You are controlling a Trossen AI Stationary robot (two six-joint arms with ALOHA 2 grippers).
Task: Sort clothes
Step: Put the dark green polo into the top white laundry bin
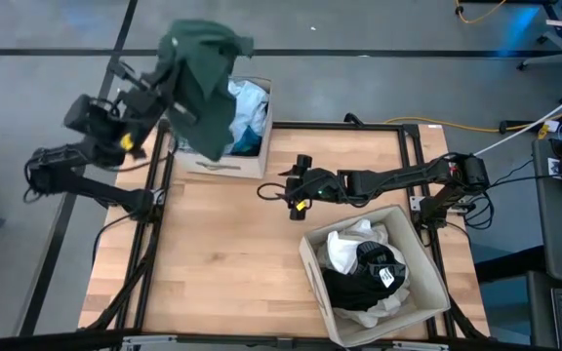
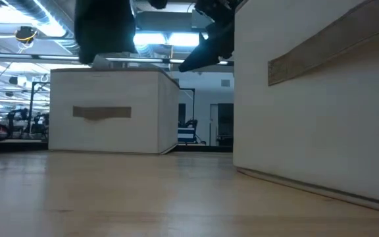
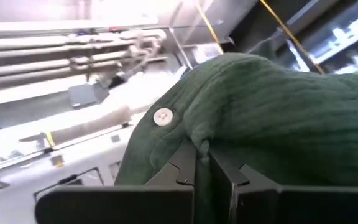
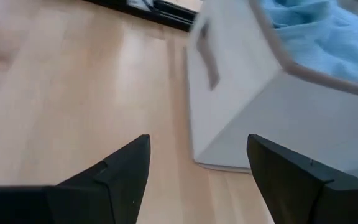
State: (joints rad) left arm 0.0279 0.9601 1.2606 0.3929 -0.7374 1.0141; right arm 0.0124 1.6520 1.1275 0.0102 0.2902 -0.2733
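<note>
My left gripper [image 1: 169,73] is raised high at the table's far left and is shut on a dark green garment [image 1: 203,83], which hangs over the far-left beige box [image 1: 224,168]. That box holds pale blue and bright blue clothes [image 1: 247,112]. The garment also shows in the left wrist view [image 3: 272,112], with a white button [image 3: 163,116], and at the top of the low view [image 2: 104,29]. My right gripper [image 1: 279,190] is open and empty over the table's middle, near the far box. The near-right beige box [image 1: 422,292] holds white and black clothes [image 1: 364,268]. My left gripper pinches a bunched fold of the dark green garment [image 3: 202,149] between its two fingers. The garment drapes over and past the fingers and hangs slack below them, lifted clear above the far box.
The two beige boxes stand at the far left and near right of the wooden table [image 1: 232,263]. In the low view the near box's wall [image 2: 321,99] fills the right side. A black frame rail [image 1: 154,205] runs along the table's left side.
</note>
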